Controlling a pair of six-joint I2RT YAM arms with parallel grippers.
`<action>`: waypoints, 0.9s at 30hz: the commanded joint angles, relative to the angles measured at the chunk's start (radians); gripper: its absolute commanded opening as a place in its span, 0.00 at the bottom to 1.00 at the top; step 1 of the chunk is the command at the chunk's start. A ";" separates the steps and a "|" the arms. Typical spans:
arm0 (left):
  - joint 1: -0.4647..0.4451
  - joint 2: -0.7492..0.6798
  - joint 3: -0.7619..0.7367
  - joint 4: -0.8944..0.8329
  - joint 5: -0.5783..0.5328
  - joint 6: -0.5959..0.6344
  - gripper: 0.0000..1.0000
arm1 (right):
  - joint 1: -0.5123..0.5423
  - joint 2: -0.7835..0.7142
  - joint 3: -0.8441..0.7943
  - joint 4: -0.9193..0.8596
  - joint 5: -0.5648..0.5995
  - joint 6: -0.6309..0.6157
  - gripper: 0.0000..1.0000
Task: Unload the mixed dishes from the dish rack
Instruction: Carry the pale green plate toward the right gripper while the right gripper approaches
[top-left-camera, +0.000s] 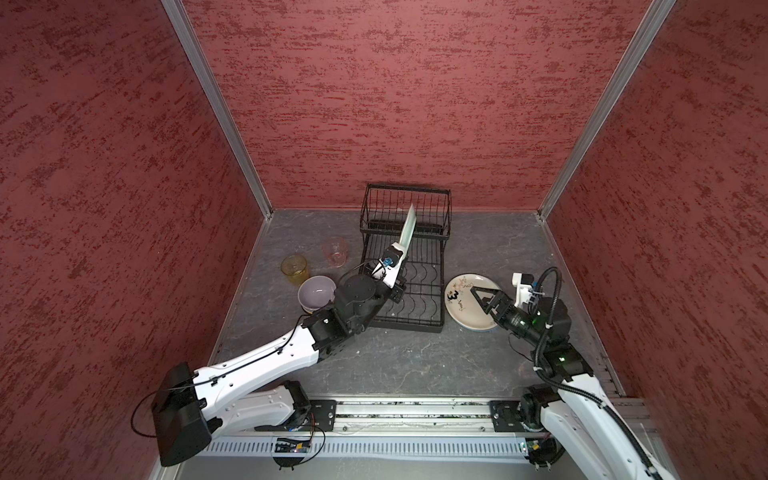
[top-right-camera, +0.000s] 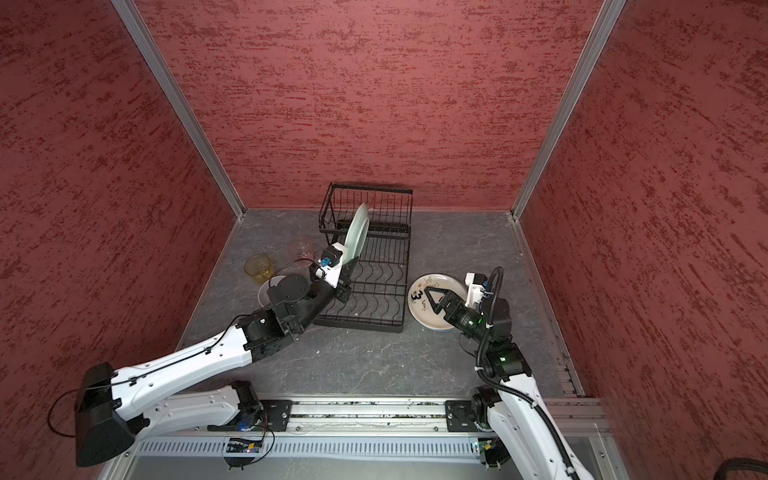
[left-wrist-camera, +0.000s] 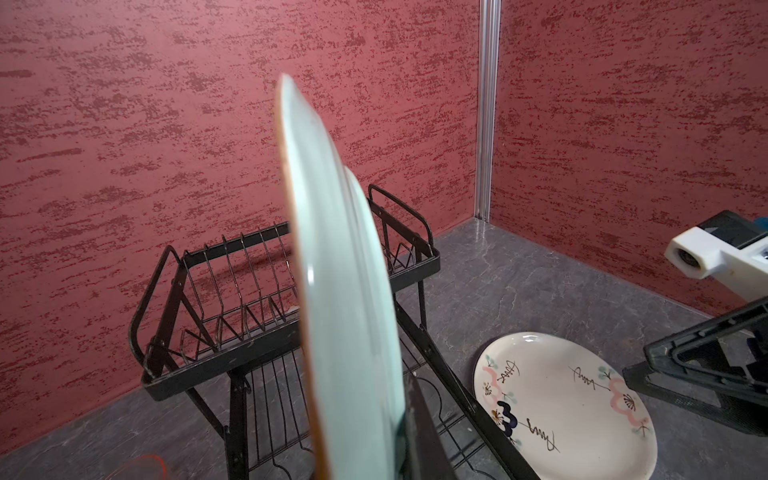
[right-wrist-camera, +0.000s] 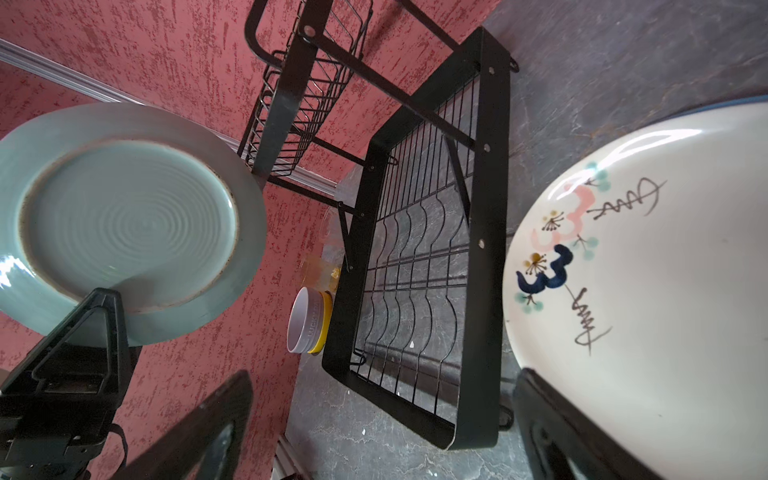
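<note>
My left gripper (top-left-camera: 398, 254) is shut on the lower rim of a plain pale green plate (top-left-camera: 408, 228), held on edge above the lower tier of the black wire dish rack (top-left-camera: 409, 326). The plate (left-wrist-camera: 345, 291) fills the middle of the left wrist view, and its ringed underside (right-wrist-camera: 124, 216) faces the right wrist camera. No other dish shows in either tier of the rack (top-right-camera: 361, 324). My right gripper (top-left-camera: 480, 299) stands open well above a cream flowered plate (top-left-camera: 461, 311) lying on the table right of the rack. One of its fingers (right-wrist-camera: 552, 424) overlaps that plate's rim (right-wrist-camera: 648, 270).
Left of the rack stand an amber tumbler (top-left-camera: 295, 268), a pink tumbler (top-left-camera: 334, 250) and a lilac bowl (top-left-camera: 316, 291) nested in a yellow bowl (right-wrist-camera: 326, 324). My left forearm crosses the rack's front left corner. Red walls close in on three sides.
</note>
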 joint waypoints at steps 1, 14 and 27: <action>-0.006 -0.025 -0.006 0.047 -0.009 -0.002 0.00 | 0.014 -0.013 0.038 0.028 -0.017 0.003 0.99; -0.032 -0.023 -0.022 0.018 -0.005 -0.014 0.00 | 0.086 -0.001 0.072 0.035 -0.012 0.007 0.99; -0.055 0.006 -0.040 -0.047 -0.035 -0.006 0.00 | 0.205 0.060 0.137 0.087 -0.032 0.015 0.99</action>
